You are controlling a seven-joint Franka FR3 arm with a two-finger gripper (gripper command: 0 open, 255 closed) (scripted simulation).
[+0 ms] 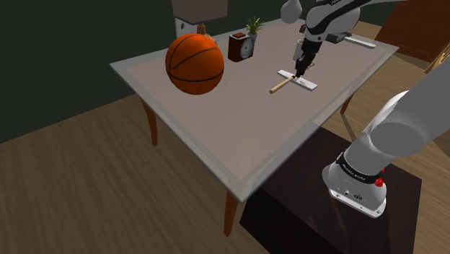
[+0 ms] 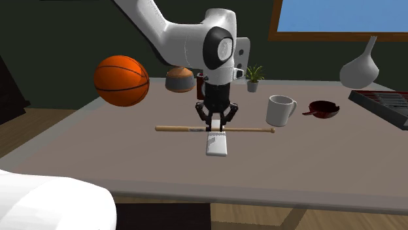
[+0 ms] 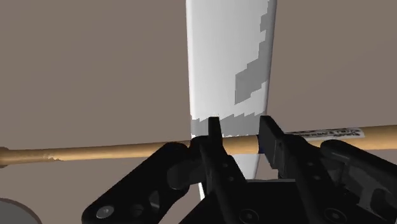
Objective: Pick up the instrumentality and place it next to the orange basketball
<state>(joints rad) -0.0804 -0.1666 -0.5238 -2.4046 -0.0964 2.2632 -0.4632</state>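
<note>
My pincer [image 2: 216, 128] stands narrowly parted astride the white slab [image 2: 216, 147] where the bat [image 2: 176, 129] crosses it, perhaps touching. In the shoulder view the basketball [image 1: 195, 63] is at eleven o'clock.

Orange basketball [image 1: 193, 63] with black seams, tan bat [image 2: 176, 129], white slab [image 2: 216, 145].

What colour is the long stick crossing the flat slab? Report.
Tan stick, clearest in wrist view.

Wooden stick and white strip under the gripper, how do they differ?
The wooden stick is tan, thin and round; the white strip is flat, wider and grey-patched. The stick is longer and lies across the strip. Both lie flat on the table beneath the gripper.
</note>
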